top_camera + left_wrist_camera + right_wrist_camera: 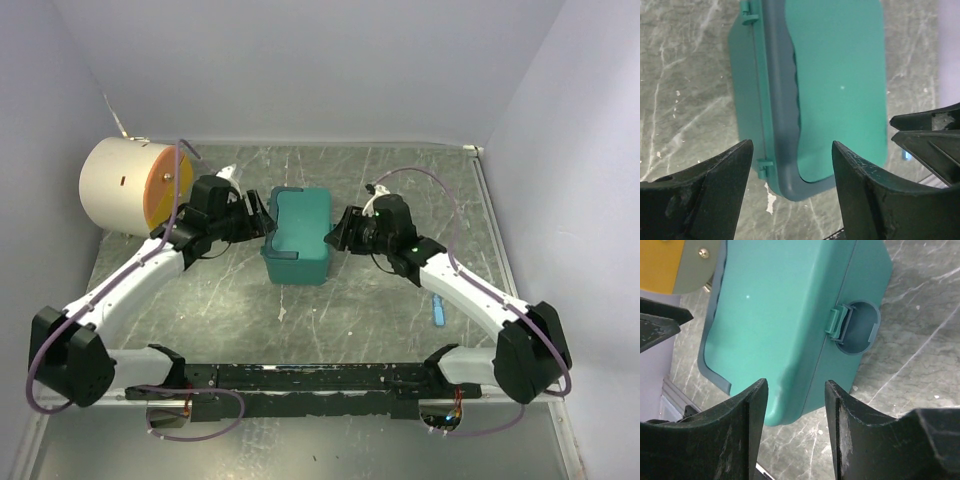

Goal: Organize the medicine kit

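The medicine kit stands lid up on the table. At the kit's left side the left gripper hangs with its jaws wide apart, gripping nothing. At the kit's right side the right gripper also has its jaws parted and empty. It may be brushing the kit's wall, though the view is unclear. A cream cylinder lies well left of the kit.
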### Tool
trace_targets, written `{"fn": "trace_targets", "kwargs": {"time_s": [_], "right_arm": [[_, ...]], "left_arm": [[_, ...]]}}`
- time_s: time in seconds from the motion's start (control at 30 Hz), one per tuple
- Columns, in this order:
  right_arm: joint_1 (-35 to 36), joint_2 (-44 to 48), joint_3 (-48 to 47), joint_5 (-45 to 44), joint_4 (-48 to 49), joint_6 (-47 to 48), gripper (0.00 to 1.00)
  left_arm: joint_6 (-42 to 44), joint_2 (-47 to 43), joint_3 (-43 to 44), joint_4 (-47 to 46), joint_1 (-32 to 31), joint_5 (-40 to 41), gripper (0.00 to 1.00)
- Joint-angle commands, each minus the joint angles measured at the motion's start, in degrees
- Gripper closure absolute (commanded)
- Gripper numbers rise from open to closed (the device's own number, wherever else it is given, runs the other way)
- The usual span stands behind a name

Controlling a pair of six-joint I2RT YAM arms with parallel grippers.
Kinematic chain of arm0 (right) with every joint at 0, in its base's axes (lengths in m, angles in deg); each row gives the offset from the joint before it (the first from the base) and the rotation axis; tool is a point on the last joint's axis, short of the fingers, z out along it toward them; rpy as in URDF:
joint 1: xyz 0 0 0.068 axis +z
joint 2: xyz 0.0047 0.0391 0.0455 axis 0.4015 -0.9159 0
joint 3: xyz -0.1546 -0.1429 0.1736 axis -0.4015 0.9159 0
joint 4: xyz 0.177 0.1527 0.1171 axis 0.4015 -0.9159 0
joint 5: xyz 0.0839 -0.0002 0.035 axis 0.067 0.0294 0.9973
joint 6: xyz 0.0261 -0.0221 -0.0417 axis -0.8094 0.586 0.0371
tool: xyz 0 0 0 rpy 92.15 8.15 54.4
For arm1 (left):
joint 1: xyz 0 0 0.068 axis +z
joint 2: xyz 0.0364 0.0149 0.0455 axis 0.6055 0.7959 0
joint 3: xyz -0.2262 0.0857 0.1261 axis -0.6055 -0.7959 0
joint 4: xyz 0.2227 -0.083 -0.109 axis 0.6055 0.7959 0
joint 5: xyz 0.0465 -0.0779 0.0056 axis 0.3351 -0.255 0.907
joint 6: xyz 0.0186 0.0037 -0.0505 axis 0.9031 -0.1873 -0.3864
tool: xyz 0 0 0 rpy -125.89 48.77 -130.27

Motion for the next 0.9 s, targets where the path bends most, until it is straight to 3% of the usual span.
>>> {"fn": "trace_targets", "kwargs": {"time_s": [0.0,0.23,0.47,0.67,0.87], "right_arm": [[0.2,-3.3,-0.5,2.1,2.6,-1.4,0.52],[2.7,-4.6,2.5,1.6,4.4,-5.4,0.67],[9.6,-1.4,8.9,0.0,8.4,-14.3,0.80],[18.2,-1.7,11.6,-4.9,14.1,-19.3,0.86],[21.3,-3.3,10.9,-10.5,16.7,-19.3,0.88]], "left_arm": [[2.8,3.5,2.0,-0.4,0.1,3.5,0.26],[5.5,11.4,4.1,0.4,0.4,-4.5,0.31],[6.8,12.2,3.4,1.1,0.5,-8.7,0.42],[7.6,11.0,1.9,2.5,0.5,-8.5,0.47],[8.1,10.5,0.8,3.9,0.5,-6.7,0.48]]}}
